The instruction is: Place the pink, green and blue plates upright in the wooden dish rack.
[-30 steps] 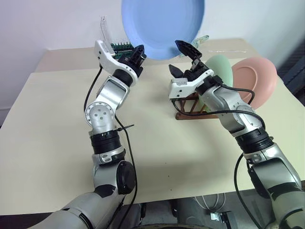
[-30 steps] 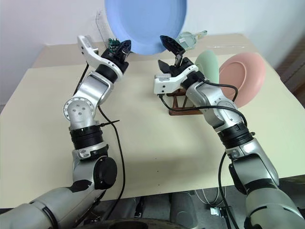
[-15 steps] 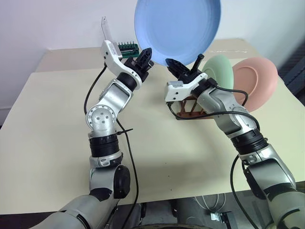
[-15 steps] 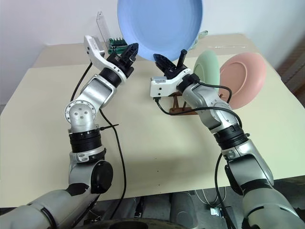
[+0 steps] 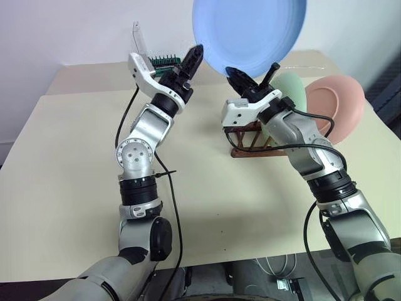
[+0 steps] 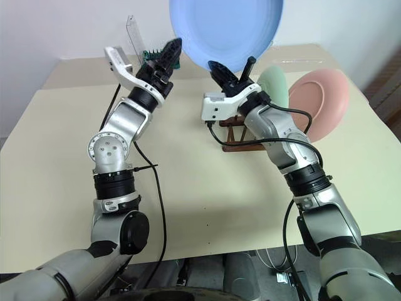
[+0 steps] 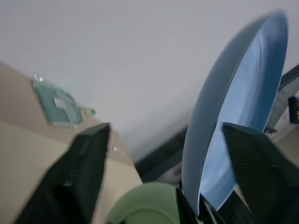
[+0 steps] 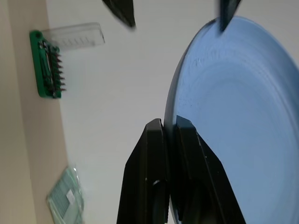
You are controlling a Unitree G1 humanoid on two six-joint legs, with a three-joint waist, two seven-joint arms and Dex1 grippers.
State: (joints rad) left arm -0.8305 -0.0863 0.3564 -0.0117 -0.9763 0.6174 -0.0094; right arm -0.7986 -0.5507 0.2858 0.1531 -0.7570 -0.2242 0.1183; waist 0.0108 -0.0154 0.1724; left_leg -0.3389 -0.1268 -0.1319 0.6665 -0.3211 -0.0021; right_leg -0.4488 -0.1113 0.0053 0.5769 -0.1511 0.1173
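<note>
The blue plate point(image 5: 249, 34) is the one left to rack, held high above the surface in the clamped right end effector point(image 5: 250, 78) beside the spread, empty left end effector point(image 5: 190, 61), while the green plate point(image 5: 291, 94) and pink plate point(image 5: 341, 103) already stand in the wooden dish rack point(image 5: 247, 144).

the blue plate point(image 5: 249, 34) runs past the top edge; the arm hides most of the wooden dish rack point(image 5: 247, 148).

A green tool holder point(image 5: 164, 60) with a clear lid point(image 5: 139, 39) raised upright is seen at the far edge of the cream surface point(image 5: 75, 188).
</note>
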